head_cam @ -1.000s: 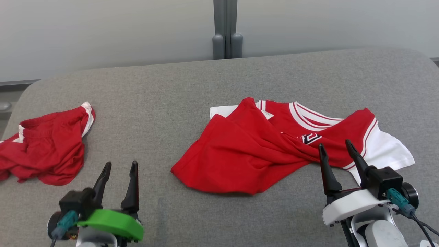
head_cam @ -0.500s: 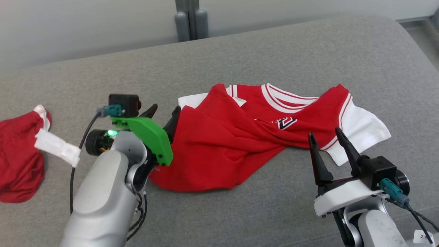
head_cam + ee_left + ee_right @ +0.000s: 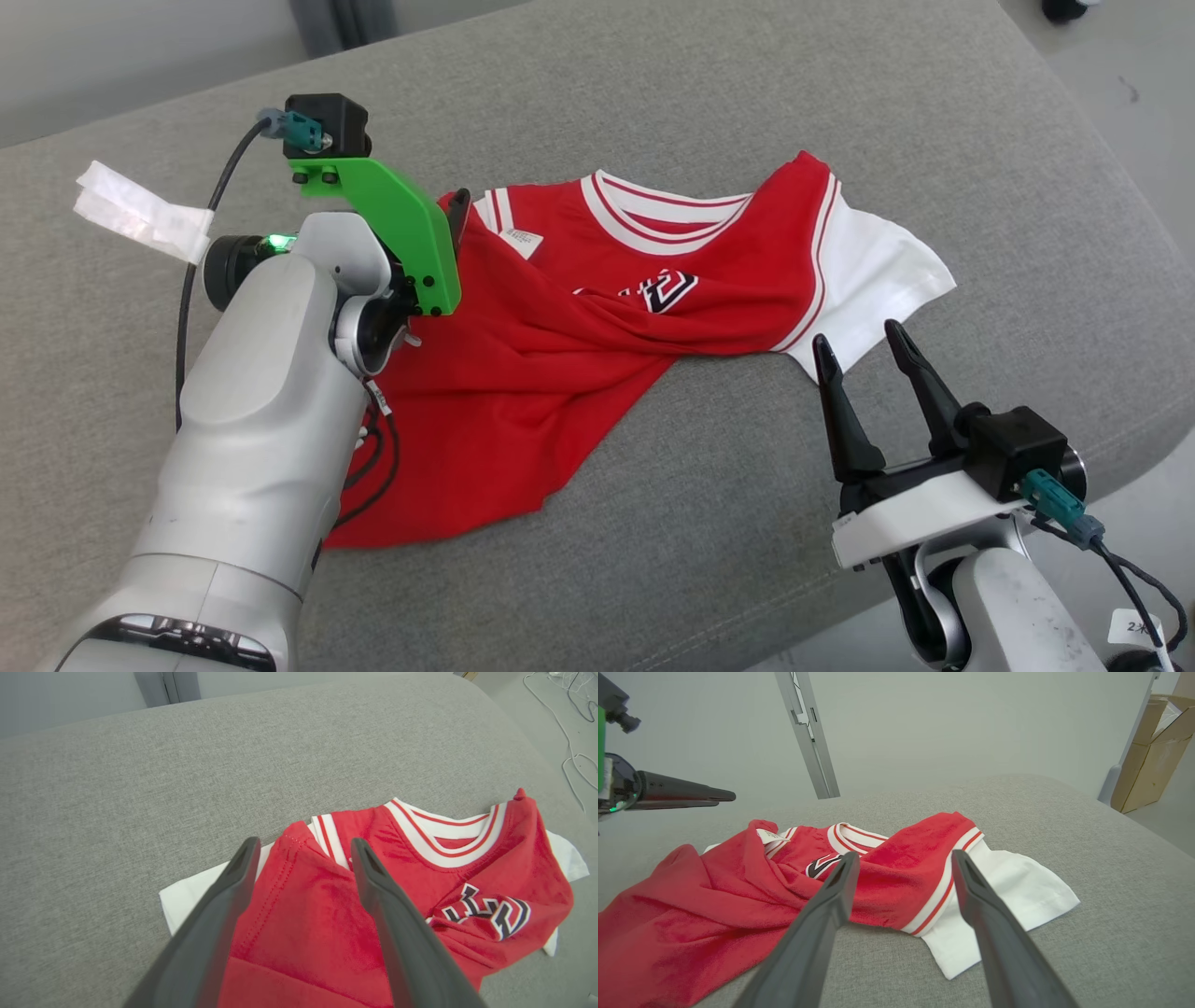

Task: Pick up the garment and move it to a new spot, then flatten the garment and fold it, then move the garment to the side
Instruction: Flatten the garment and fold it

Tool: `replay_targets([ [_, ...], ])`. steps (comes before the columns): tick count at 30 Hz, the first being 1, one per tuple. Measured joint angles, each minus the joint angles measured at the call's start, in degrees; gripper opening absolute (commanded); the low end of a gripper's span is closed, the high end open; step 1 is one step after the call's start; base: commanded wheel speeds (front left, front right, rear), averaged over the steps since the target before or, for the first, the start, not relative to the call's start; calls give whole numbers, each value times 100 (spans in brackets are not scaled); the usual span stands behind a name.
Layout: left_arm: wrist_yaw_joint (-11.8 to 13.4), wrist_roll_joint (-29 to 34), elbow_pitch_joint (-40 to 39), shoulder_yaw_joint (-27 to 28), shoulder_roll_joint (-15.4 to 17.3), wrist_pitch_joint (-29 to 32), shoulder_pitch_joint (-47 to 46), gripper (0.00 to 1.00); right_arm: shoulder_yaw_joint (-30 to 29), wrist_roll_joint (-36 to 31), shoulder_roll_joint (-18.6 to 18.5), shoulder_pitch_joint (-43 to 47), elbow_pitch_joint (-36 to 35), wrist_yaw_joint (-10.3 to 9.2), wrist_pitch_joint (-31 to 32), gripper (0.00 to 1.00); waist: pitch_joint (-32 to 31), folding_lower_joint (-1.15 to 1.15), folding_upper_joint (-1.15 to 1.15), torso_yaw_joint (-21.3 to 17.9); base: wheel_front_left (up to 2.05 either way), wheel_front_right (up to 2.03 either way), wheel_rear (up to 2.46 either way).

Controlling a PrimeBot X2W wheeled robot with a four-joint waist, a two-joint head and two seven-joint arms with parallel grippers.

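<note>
As the shirt [image 3: 560, 373] lies crumpled, left gripper [image 3: 304, 844] and right gripper [image 3: 856, 334] are seen open, empty; no step is judged done.

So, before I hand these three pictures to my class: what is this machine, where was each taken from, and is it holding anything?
It is a wheeled robot with two arms, each ending in a gripper with two long dark fingers. One picture comes from a camera on its head, looking down on a grey padded surface. The other two come from cameras on its wrists, looking along each gripper's fingers. On the surface lies a crumpled red sports jersey with white sleeves and a striped collar. The left gripper, on the arm with the green bracket, is open, its fingers either side of a raised red fold by the collar; it seems to hover, not grip. The right gripper is open, near one white sleeve. Nothing is held.
</note>
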Motion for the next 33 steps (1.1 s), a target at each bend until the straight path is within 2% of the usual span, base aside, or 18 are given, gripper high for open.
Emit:
replay_targets([
  [8,298,44,525,-58,8,226,-235,100,5,31,-1,-58,92,0,-93,100,325,0,0,-332,0,0,0],
  [10,298,24,598,-63,4,256,-238,100,-2,29,-1,-63,97,0,-96,100,372,0,0,-364,0,0,0],
  [11,290,25,610,-94,-1,271,-253,43,-14,22,0,-63,100,0,-102,100,388,0,0,-367,0,0,0],
  [12,281,27,609,-114,-9,258,-275,0,-29,13,0,-63,104,0,-109,100,392,0,0,-357,0,0,0],
  [18,70,-92,559,-223,-68,240,-315,0,-114,-74,1,-62,131,0,-122,100,329,0,0,-172,0,0,0],
  [23,-180,-522,130,-229,-99,-48,-89,0,-191,-164,5,-50,90,0,-81,100,217,0,0,113,0,0,0],
  [28,-371,-1217,-1273,-587,-110,-300,829,0,-348,-264,8,80,8,0,64,100,76,0,0,509,0,0,0],
  [31,-374,-1351,-2310,-782,-58,-171,1755,0,-438,-339,5,179,-62,0,147,100,-17,0,0,783,0,0,0],
  [33,-256,-1430,-3047,-850,110,-3,2453,0,-467,-378,4,229,-118,0,213,100,-83,0,0,969,0,0,0],
])
